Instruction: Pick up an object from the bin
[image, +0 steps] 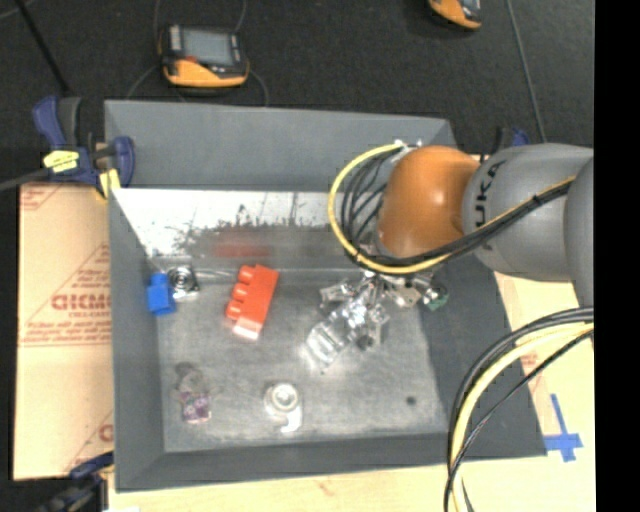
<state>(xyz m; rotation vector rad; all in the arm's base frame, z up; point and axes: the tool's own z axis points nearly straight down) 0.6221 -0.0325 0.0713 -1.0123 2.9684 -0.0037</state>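
Bin (135, 350): grey metal, few loose items spread on floor, well apart.
Arm (540, 215): grey, enters from right, w/ orange cover (425, 205) and yellow/black cables at the wrist, over the bin's right-centre.
Gripper (365, 300): below the orange cover, low, right of centre; grip state can't tell, metal parts blend w/ the shiny item.
Orange block (250, 300): studded brick, centre-left, lying tilted, apart from gripper.
Clear shiny item (328, 345): crumpled-looking, see-through, touching or just below-left of gripper; nearest thing to it.
White round item (283, 402): front centre, alone.
Blue block (159, 294): left side, near wall.
Purple-grey piece (192, 396): front-left.
Metal bit (182, 281): just beside blue block, on its right.
Green bit (434, 298): just right of gripper.
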